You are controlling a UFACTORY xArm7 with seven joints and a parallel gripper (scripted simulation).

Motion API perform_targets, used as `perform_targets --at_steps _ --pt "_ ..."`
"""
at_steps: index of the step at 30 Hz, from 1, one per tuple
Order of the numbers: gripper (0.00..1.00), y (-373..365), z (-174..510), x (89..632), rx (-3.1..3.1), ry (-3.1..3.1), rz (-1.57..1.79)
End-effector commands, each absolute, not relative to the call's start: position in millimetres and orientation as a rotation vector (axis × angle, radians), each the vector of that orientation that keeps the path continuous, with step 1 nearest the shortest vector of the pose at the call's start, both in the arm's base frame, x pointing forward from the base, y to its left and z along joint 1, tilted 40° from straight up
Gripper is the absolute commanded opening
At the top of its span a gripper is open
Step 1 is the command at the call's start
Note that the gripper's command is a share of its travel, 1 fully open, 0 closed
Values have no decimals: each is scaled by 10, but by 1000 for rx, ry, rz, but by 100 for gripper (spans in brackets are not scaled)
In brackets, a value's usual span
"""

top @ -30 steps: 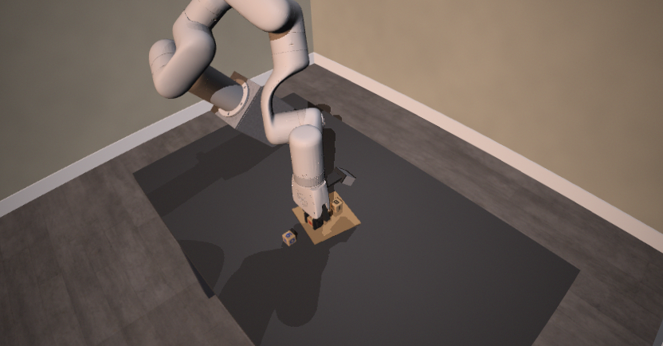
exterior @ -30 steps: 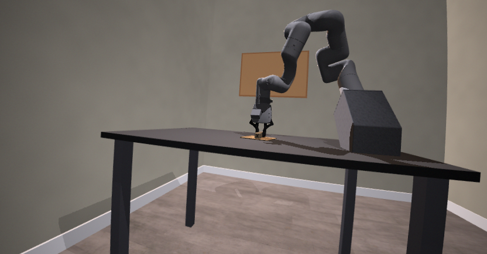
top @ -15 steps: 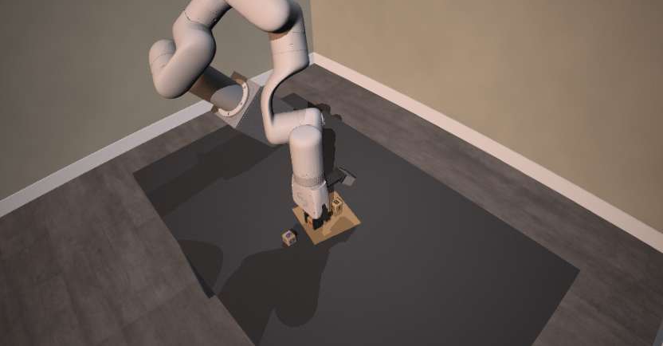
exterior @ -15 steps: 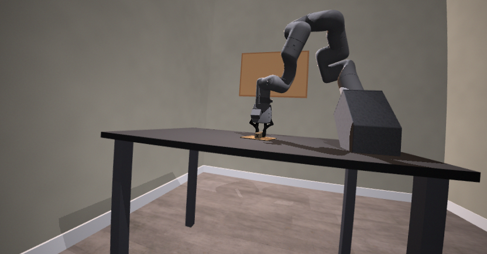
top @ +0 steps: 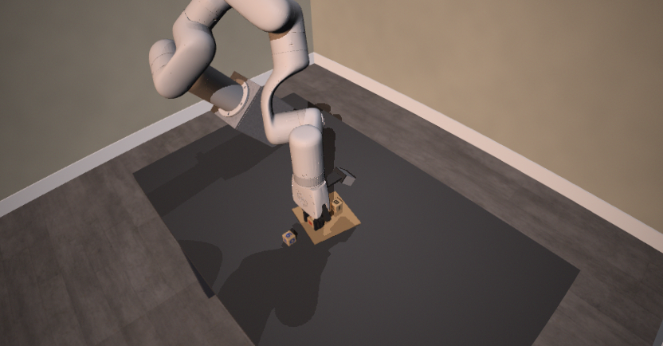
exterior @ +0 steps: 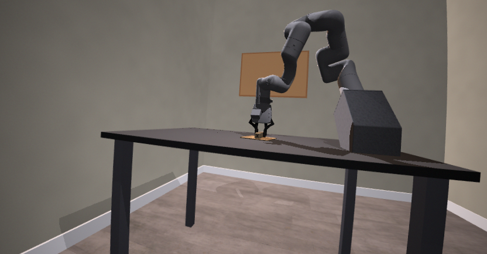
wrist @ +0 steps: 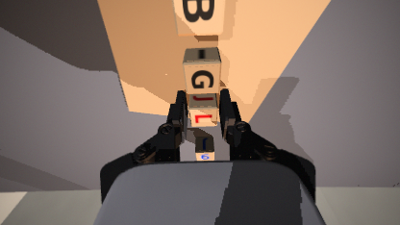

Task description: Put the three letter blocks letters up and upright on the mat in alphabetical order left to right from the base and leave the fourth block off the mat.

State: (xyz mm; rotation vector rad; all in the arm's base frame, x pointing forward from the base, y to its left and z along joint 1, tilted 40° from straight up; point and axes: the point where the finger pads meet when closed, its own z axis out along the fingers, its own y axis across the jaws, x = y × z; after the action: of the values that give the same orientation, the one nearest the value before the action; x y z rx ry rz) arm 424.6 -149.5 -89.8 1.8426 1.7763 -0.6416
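Note:
A tan mat (top: 327,223) lies on the dark table. In the wrist view three letter blocks stand on it in a line: B (wrist: 197,14) farthest, G (wrist: 202,72) in the middle, and L (wrist: 204,114) nearest, with its letter in red. My gripper (wrist: 203,100) is low over the mat and its fingers flank the L block with small gaps, so it is open. The L block rests on the mat. The fourth block, marked with a blue 6 (top: 289,237), lies on the table off the mat, and it also shows in the wrist view (wrist: 205,150).
The robot's dark base box (exterior: 367,121) stands on the table at the far side from the mat. An orange panel (exterior: 272,74) hangs on the wall behind. The table edge is well away from the mat.

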Motion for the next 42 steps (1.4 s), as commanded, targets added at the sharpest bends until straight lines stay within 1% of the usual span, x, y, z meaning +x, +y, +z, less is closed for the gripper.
perform_targets --at_steps 1,2,18,25,36,42 --pt "38 -1484 -890 4262 1841 1777 -637" --pt "42 -1484 -890 4262 1841 1777 -637" --pt "42 -1453 -853 4261 1841 1777 -637" --pt "42 -1341 -720 4260 1841 1777 -637" --pt "42 -982 -292 4254 1841 1777 -637" --pt "42 -918 -216 4254 1841 1777 -637"
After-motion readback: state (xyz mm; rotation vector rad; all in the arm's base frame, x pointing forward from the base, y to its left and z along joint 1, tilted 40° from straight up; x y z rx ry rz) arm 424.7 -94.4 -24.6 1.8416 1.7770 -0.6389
